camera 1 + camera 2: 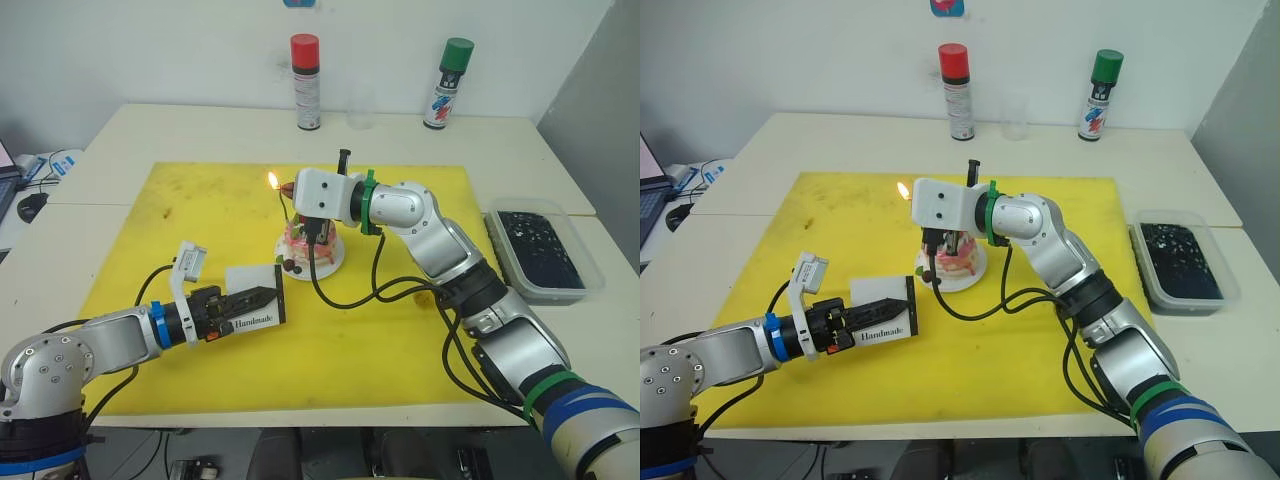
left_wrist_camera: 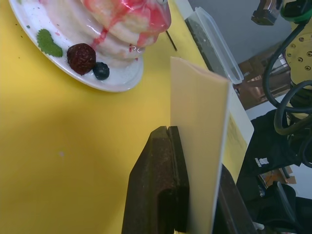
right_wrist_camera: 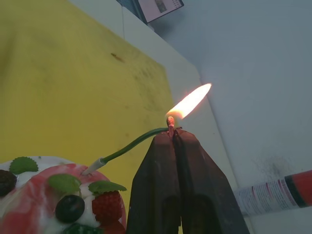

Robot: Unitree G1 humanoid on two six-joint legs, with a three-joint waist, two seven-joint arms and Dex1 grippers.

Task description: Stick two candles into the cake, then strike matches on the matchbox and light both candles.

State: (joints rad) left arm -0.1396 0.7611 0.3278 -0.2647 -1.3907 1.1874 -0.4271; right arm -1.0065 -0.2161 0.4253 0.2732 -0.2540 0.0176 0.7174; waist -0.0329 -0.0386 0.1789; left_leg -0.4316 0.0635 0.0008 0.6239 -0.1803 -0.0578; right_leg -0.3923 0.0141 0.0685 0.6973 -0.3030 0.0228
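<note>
The pink-and-white cake sits on its white plate in the middle of the yellow mat. A thin green candle rises from the cake top and bends toward my right gripper. That gripper hovers above the cake's left side, shut on a short match whose flame burns right at the candle's tip. My left gripper is low over the mat, to the front left of the cake, shut on the white matchbox, held on edge. A thin dark stick lies beside the plate.
A red-capped spray can, a clear cup and a green-capped can stand along the table's far edge. A clear tub of dark material sits right of the mat. My right arm's black cables droop onto the mat by the cake.
</note>
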